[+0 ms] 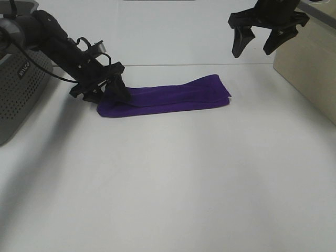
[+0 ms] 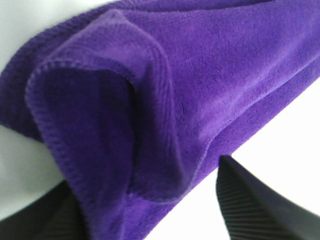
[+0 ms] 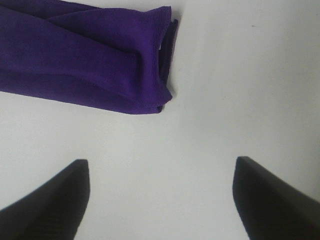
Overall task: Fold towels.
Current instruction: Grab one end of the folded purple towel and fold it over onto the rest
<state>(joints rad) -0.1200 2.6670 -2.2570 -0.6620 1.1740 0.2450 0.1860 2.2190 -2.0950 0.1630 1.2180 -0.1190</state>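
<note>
Straddling the left end of the purple towel (image 1: 168,98) with the left end effector (image 1: 107,93), fingers (image 2: 260,207) apart, not clamped. Holding the right end effector (image 1: 252,51) raised near the other end, spread wide, gripping nothing. Lying folded into a long strip near the back edge of the worktop, beside the grey basket (image 1: 13,100).
</note>
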